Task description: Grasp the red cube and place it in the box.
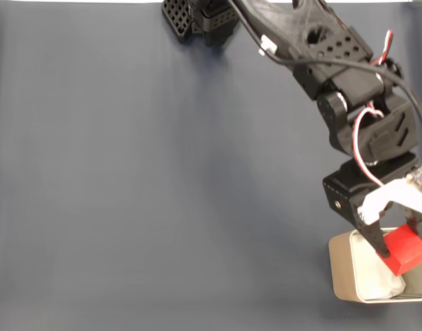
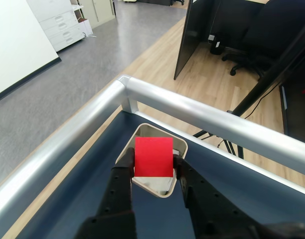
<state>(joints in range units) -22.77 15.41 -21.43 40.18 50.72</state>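
The red cube [image 1: 407, 249] hangs over the beige box [image 1: 343, 274] at the lower right of the fixed view, held in the black gripper [image 1: 397, 258]. In the wrist view the red cube [image 2: 153, 157] sits between the two black fingers [image 2: 123, 167], and the gripper [image 2: 151, 167] is shut on it. Below the cube lies the box [image 2: 142, 130] with white padding inside, near the table's corner. The cube is above the box's opening, clear of the padding.
A dark blue cloth [image 1: 163, 179] covers the table. The arm's black base [image 1: 201, 17] stands at the top centre in the fixed view. A metal rail [image 2: 202, 117] edges the table just past the box in the wrist view; floor and office furniture lie beyond.
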